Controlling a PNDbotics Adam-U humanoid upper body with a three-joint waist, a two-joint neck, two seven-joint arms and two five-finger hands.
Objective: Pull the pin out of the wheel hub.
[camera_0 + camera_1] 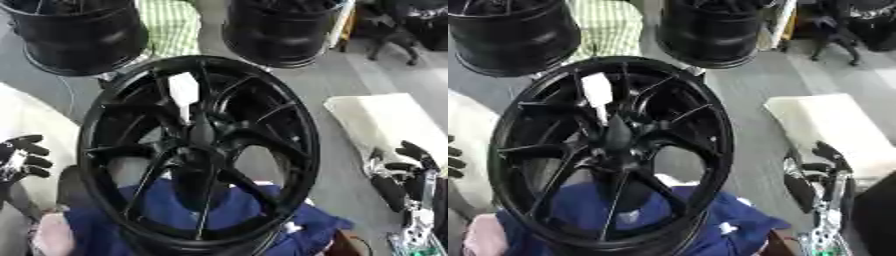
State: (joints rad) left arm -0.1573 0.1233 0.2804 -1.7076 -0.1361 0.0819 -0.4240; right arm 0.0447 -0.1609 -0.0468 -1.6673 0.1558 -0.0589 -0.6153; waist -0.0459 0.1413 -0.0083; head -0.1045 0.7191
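From my seat nothing is done yet: the white pin (184, 95) stands in the wheel hub (199, 150) above its centre, my left hand (22, 159) and right hand (404, 172) flank the hub, fingers curled, holding nothing.

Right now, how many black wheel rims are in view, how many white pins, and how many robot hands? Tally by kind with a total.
Black wheel rims: 3, the near wheel hub, the far left rim, the far right rim
White pins: 1, the pin above the hub's middle
Robot hands: 2, the left hand, the right hand, both off the hub
Total: 6
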